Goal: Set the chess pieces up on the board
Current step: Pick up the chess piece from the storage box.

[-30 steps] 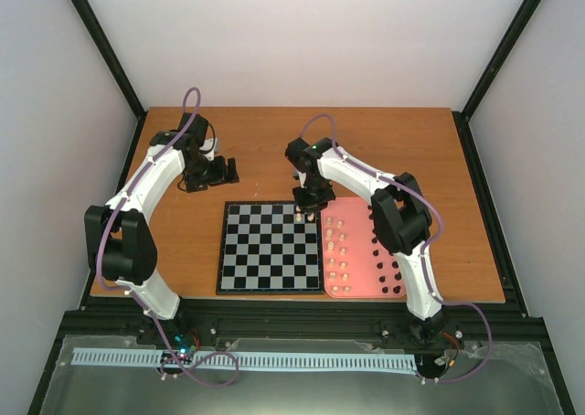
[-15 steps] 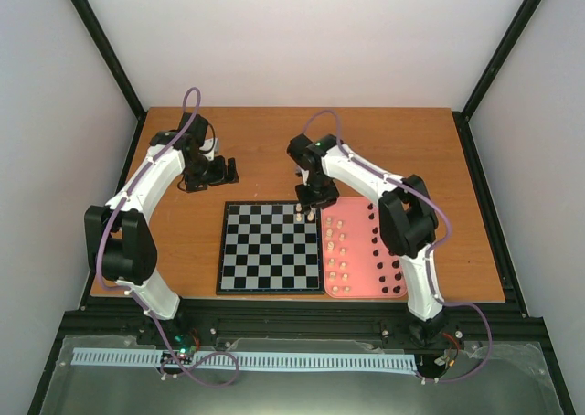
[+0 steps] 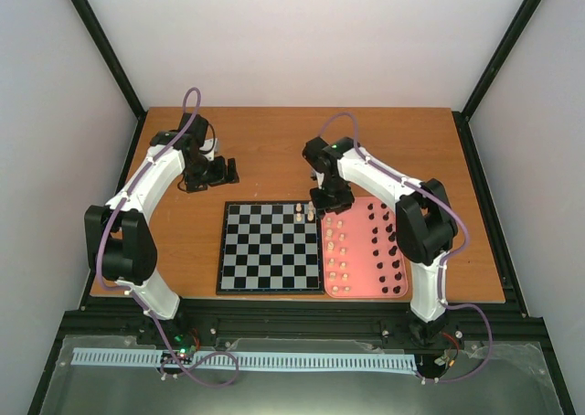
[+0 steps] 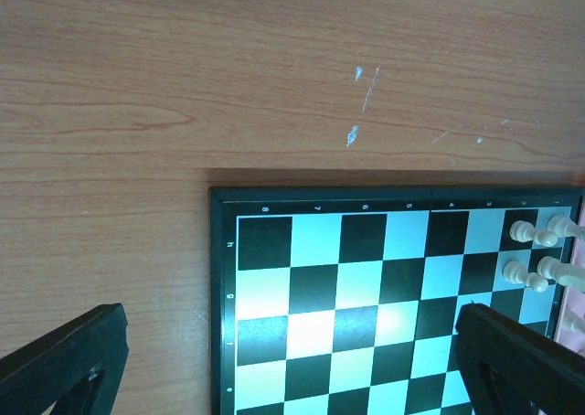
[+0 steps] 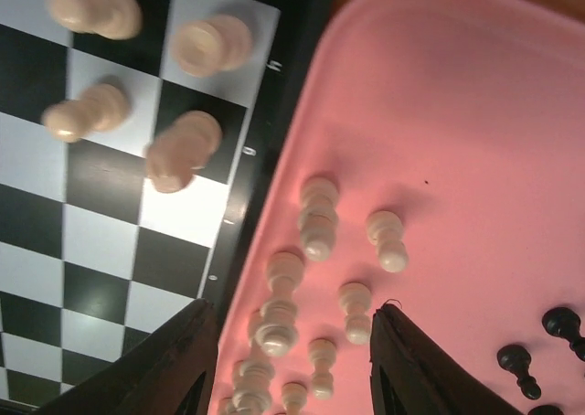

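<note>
The checkered board [image 3: 270, 247] lies mid-table with several cream-white pieces [image 3: 304, 212] standing at its far right corner; they also show in the right wrist view [image 5: 187, 145] and the left wrist view [image 4: 539, 255]. Several more cream pieces [image 5: 315, 218] and black pieces [image 5: 516, 360] stand on the pink tray [image 3: 398, 228]. My right gripper [image 3: 331, 205] is open and empty above the tray's far left corner, its fingers [image 5: 416, 369] straddling cream pieces. My left gripper [image 3: 228, 169] is open and empty over bare wood beyond the board's far left corner.
The pink tray [image 5: 457, 113] lies flush against the board's right edge. Black frame posts and white walls enclose the wooden table [image 3: 274, 136].
My right gripper has moved right, from above the board's far right corner to over the tray's far left corner. The left arm has not moved.
</note>
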`<state>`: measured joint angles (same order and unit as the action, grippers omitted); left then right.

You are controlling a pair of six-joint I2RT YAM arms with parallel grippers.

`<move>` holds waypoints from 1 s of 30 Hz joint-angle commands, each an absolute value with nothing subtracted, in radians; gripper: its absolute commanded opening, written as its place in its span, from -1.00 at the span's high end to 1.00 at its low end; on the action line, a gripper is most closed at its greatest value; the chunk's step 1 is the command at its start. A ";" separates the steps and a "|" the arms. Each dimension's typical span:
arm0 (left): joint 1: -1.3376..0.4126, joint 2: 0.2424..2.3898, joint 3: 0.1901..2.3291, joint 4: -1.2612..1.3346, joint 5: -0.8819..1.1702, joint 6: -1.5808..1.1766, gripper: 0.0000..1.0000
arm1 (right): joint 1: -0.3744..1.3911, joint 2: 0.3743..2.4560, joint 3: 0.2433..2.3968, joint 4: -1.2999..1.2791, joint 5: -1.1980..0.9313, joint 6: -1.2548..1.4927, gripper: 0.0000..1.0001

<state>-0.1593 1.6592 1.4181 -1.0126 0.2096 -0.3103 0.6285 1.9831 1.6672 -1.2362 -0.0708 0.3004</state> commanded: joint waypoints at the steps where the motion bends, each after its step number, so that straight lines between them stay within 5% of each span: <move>1: -0.163 1.640 1.425 -1.004 0.211 -0.315 -1.00 | 0.610 1.981 1.622 -1.202 -0.092 0.297 0.06; 30: -0.163 1.674 1.431 -1.010 0.207 -0.313 -1.00 | 0.569 2.087 1.591 -1.124 -0.126 0.270 0.36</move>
